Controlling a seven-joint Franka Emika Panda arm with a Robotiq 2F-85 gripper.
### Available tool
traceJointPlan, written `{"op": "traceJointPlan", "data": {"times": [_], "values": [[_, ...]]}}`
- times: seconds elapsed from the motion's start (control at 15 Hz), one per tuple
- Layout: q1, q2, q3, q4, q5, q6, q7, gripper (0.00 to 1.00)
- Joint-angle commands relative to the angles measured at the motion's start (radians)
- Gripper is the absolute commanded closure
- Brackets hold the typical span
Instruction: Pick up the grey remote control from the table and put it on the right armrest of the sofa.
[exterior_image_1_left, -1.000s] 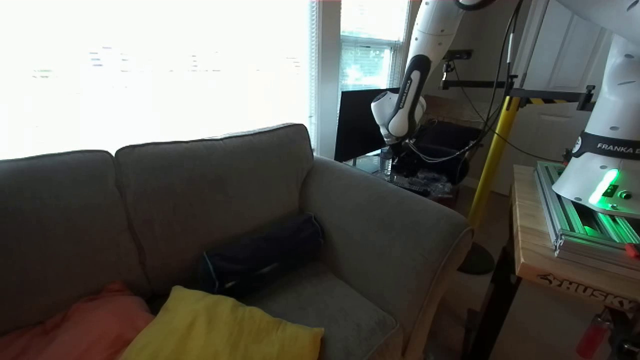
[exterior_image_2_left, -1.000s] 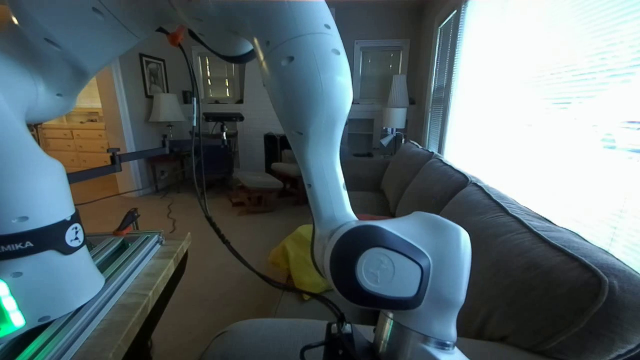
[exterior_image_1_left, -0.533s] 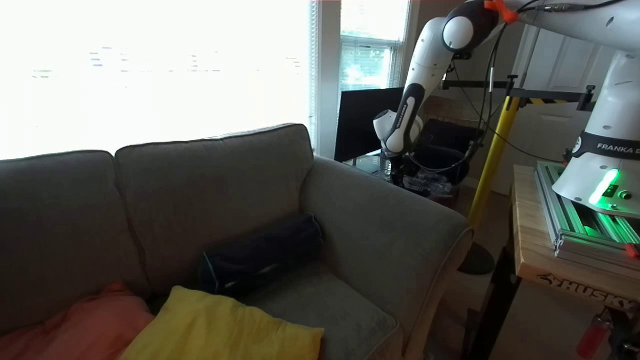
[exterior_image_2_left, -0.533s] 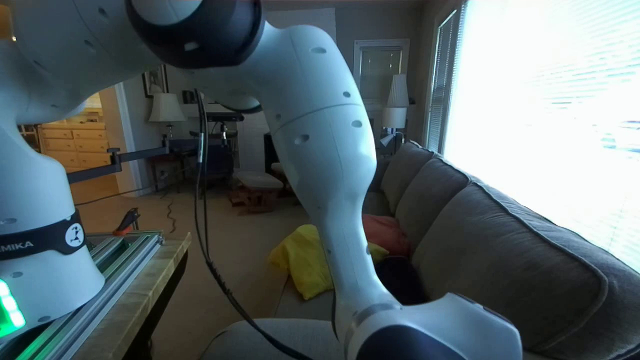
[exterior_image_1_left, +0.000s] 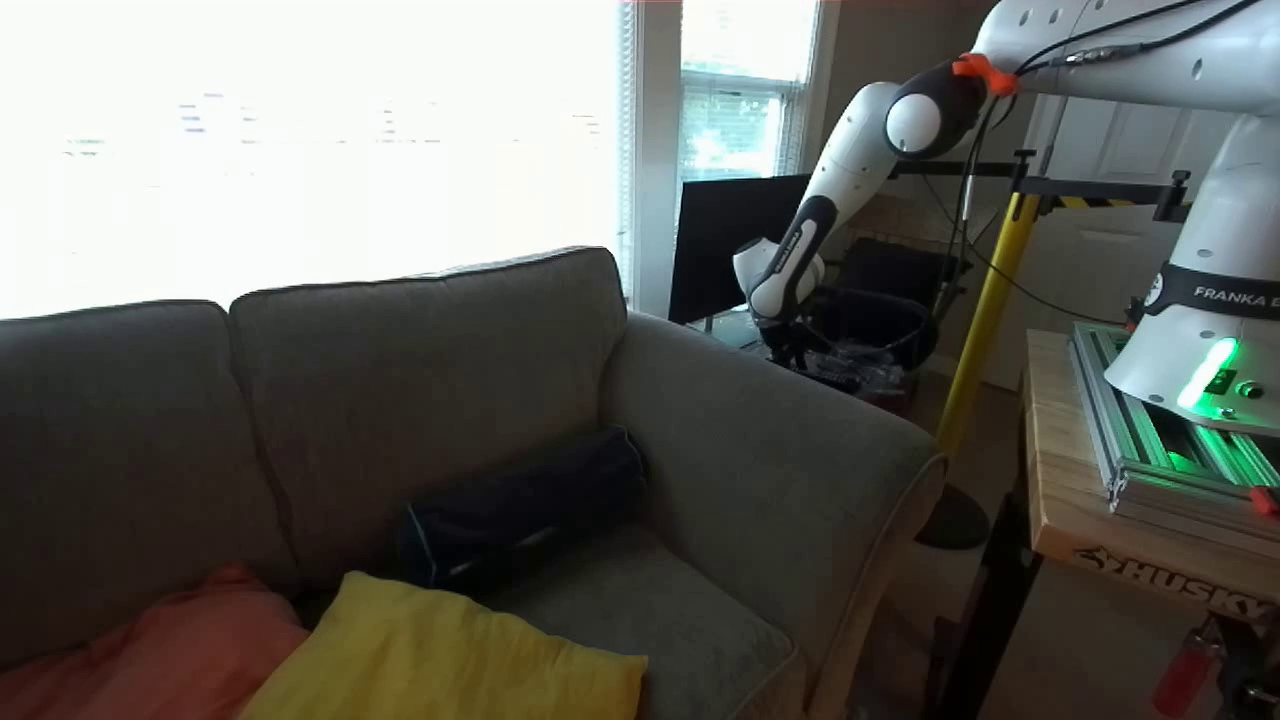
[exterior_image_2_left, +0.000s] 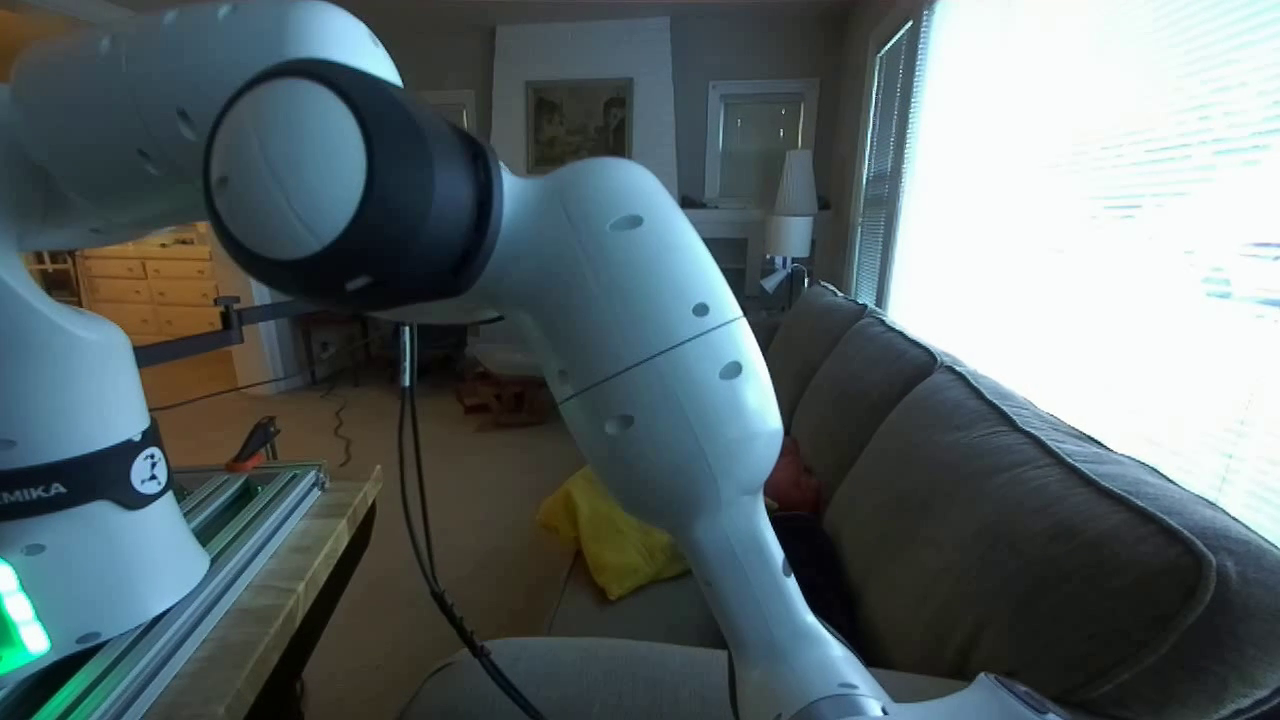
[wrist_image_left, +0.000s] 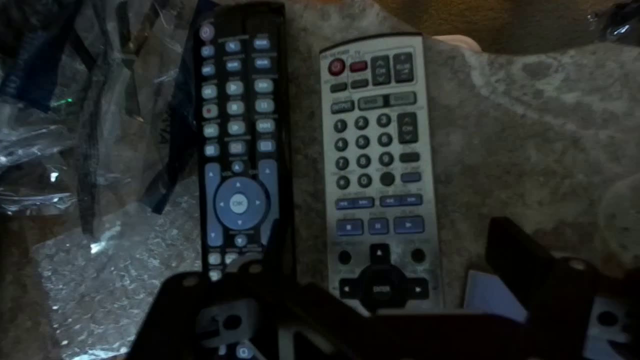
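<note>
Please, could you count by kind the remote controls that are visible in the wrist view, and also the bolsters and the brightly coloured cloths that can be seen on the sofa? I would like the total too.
Remote controls: 2 (grey remote control, black remote control)
Bolsters: 1 (dark bolster)
Bright cloths: 2 (yellow cloth, orange cloth)
Total: 5
</note>
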Motion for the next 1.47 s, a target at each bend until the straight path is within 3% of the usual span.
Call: {"op": "traceJointPlan", "data": {"times": [0.0, 0.07, 0.13, 0.27, 0.4, 0.6, 0.67, 0.8, 0.87, 1.07, 1.13, 1.27, 1.4], "values": [[-0.051, 0.125, 0.043, 0.214, 0.014, -0.102, -0.082, 0.00], [-0.059, 0.146, 0.050, 0.247, 0.014, -0.122, -0.095, 0.00], [-0.050, 0.091, 0.051, 0.166, 0.014, -0.110, -0.105, 0.00], [-0.054, 0.072, 0.056, 0.140, 0.009, -0.108, -0.113, 0.00], [-0.058, 0.070, 0.057, 0.143, 0.011, -0.113, -0.118, 0.28], [-0.066, 0.067, 0.063, 0.143, 0.015, -0.125, -0.130, 0.49], [-0.079, 0.085, 0.068, 0.171, 0.023, -0.138, -0.146, 0.12], [-0.108, 0.082, 0.084, 0.172, 0.039, -0.151, -0.176, 0.09], [-0.126, 0.080, 0.094, 0.169, 0.045, -0.148, -0.196, 0.03], [-0.178, 0.080, 0.130, 0.160, 0.068, -0.144, -0.269, 0.00], [-0.192, 0.078, 0.143, 0.158, 0.079, -0.151, -0.290, 0.26], [-0.208, 0.078, 0.156, 0.157, 0.092, -0.155, -0.317, 0.28], [-0.214, 0.111, 0.157, 0.214, 0.097, -0.177, -0.335, 0.42]]}}
